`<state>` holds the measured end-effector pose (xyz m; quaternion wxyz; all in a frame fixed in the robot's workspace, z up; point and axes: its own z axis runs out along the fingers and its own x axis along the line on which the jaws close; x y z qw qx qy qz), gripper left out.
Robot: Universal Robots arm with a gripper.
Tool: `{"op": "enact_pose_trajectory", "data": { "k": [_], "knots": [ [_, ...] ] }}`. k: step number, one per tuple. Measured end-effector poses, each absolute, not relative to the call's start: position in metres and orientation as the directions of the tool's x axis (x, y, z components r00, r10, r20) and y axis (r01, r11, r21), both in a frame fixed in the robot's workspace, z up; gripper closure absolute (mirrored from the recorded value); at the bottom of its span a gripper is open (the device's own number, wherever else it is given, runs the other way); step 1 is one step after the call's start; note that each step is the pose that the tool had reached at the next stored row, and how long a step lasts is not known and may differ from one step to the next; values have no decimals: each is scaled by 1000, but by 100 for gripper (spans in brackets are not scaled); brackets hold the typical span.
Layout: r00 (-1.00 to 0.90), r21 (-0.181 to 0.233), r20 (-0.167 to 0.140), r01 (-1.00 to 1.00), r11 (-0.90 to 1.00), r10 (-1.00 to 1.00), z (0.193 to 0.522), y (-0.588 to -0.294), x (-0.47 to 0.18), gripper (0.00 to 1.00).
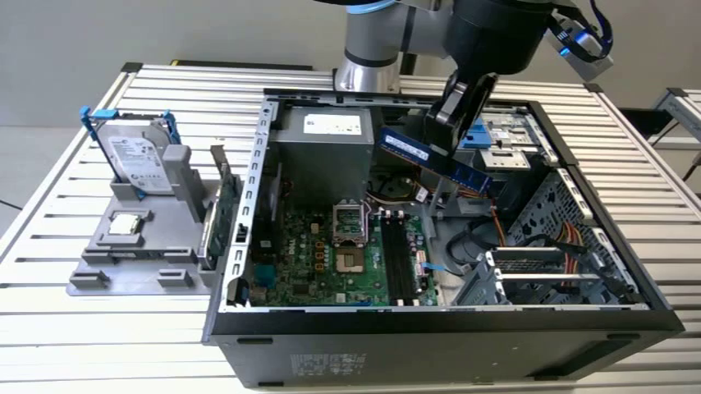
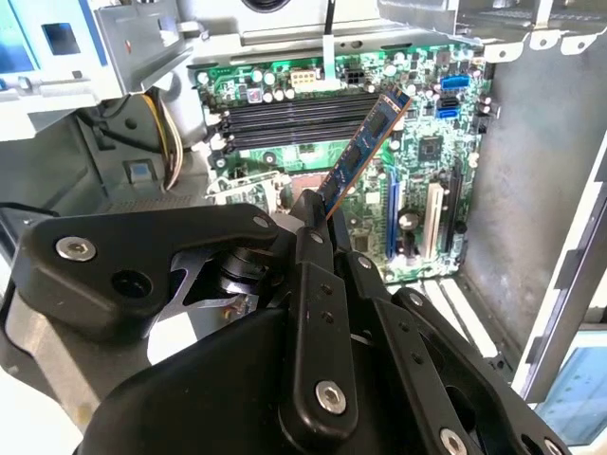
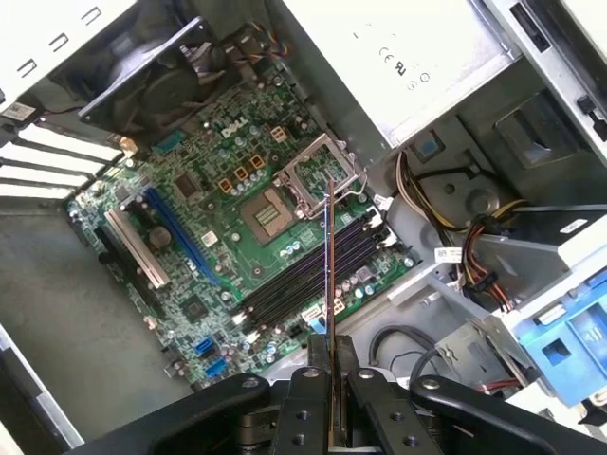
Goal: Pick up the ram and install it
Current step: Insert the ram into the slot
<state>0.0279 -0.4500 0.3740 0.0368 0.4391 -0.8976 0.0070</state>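
At the exterior view's left a silver boxy hard drive [image 1: 140,162] stands on a grey plastic holder [image 1: 123,264], and right of it the black gripper [image 1: 441,127] pinches the long thin blue-green ram [image 1: 432,160], tilted, above the open black computer box [image 1: 438,341].

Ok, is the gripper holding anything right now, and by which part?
Yes, the ram, pinched near its middle by the gripper; its jaws clamp the flat faces, and the rest juts out free.
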Motion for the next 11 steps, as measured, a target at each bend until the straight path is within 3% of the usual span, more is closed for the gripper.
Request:
{"op": "enact_pose_trajectory", "data": {
  "k": [11],
  "knots": [
    [-664, 20, 72, -745, 666, -745, 374, -450, 30, 100]
  ]
}}
